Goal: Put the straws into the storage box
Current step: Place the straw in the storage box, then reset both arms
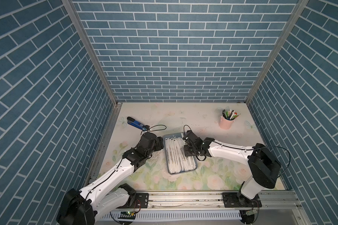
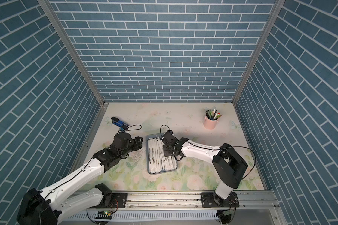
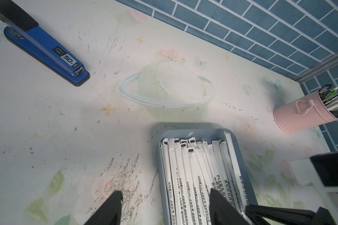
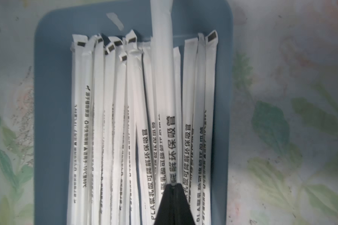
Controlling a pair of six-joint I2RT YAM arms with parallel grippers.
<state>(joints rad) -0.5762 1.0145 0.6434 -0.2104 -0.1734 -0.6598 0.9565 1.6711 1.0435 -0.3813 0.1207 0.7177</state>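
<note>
In the lower middle of both top views, on the floral table [image 1: 183, 116], I see the box [image 3: 193, 133] lying lengthwise, running away from the rail, with an arm on either side of it. The straws [image 1: 176, 155] fill it side by side along its length, their printed wrappers facing up. From the right of the frame my right gripper [image 4: 172, 186] reaches over the box's right half; in its wrist view the fingers are clenched on one straw [image 4: 162, 58], which runs above the pile and crosses the box's rim at the top of that frame. Left of the box sits my left gripper [image 3: 165, 196], fingers spread and holding nothing; in its wrist view one finger shows over the bare table and one over the straws by the box's edge. Farther back, at the left of the table, the stapler [image 1: 136, 123] lies flat, well apart from the box. Toward the upper right of the table stands the pink cup [image 1: 225, 123] with pens [image 1: 229, 115] in it.
</note>
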